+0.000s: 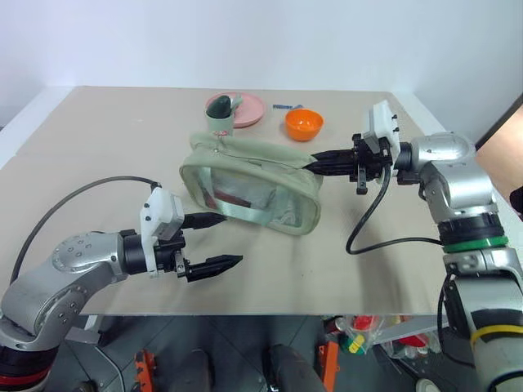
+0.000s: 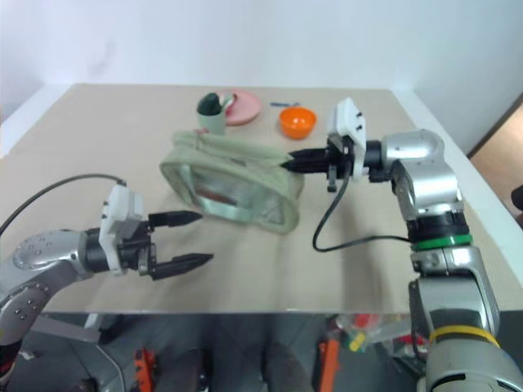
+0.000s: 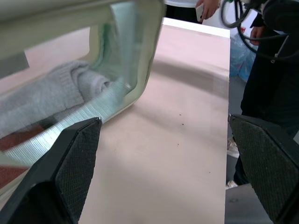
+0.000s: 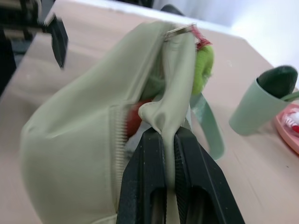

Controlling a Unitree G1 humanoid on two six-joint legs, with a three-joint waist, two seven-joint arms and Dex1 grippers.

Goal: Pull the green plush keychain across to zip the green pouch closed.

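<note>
Green pouch (image 1: 253,192) sits mid-table (image 1: 98,139), long axis running from 10 o'clock to 4 o'clock, clear side panel facing the robot. Right claw (image 1: 315,166) is clamped together on a fold of pouch fabric at the 3 o'clock end; the right wrist view shows cloth pinched between the fingers (image 4: 147,186). Green plush keychain (image 4: 202,67) hangs at the far end of the top seam by a metal ring, so the zip looks still to be pulled. Left claw (image 1: 216,241) hovers near the pouch's 7 o'clock corner, fingers wide apart, holding nothing, not touching the bag.

Step in hand, as I judge it: anchor the bag, then fetch the keychain. Doing it well:
- right claw keeps its pinch firm and the seam taut, no lifting of the bag
- left claw needs to travel up to the 10 o'clock end and close on the plush body, not the thin cord
- pull should follow the zipper line toward the anchored end, low and straight

Risk: the soft bag buckles and the slider jams. Sage-green cup (image 1: 221,114), pink plate (image 1: 249,110), orange bowl (image 1: 303,124) sit at 12 o'clock, apart from the pouch.
</note>
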